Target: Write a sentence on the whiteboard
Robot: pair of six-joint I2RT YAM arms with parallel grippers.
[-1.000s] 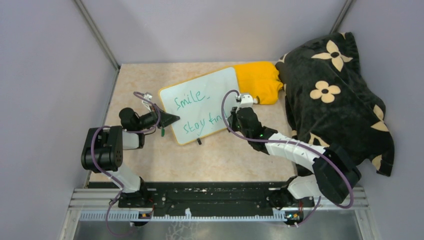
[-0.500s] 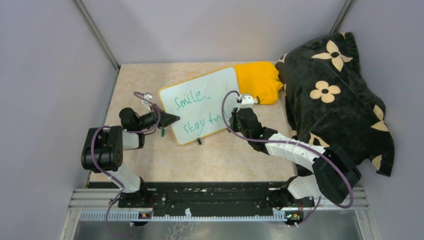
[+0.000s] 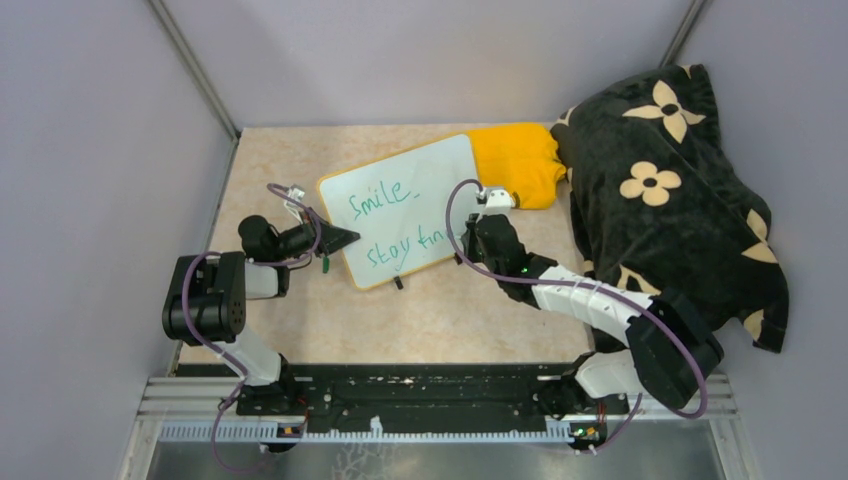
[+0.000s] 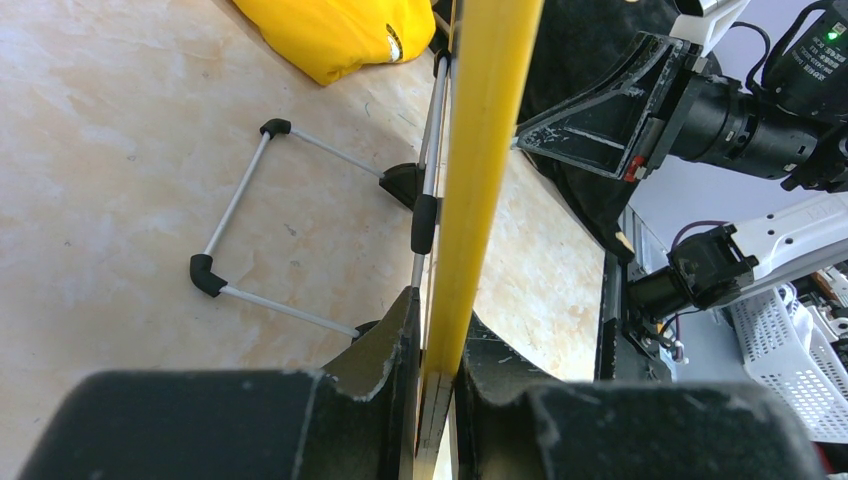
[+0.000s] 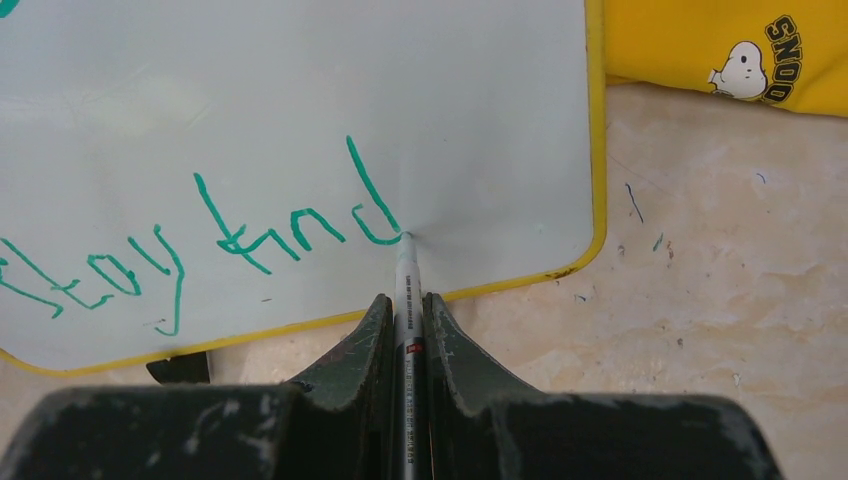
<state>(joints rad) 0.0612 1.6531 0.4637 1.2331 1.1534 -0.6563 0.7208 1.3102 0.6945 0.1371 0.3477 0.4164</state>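
The whiteboard, white with a yellow rim, stands tilted on the table. My left gripper is shut on its left edge, and the left wrist view shows the yellow rim pinched between the jaws of that gripper. The sentence is in green: "Smile" above "stay find". My right gripper is shut on a grey marker. The marker's tip touches the whiteboard at the foot of the last "d". From above, the right gripper hides the end of that line.
A folded yellow cloth lies against the board's far right corner. A black blanket with cream flowers fills the right side. The board's wire stand rests on the table behind it. Grey walls enclose the table.
The right gripper with the marker has crept slightly to the right along the lower line. The left gripper and the board have not moved.
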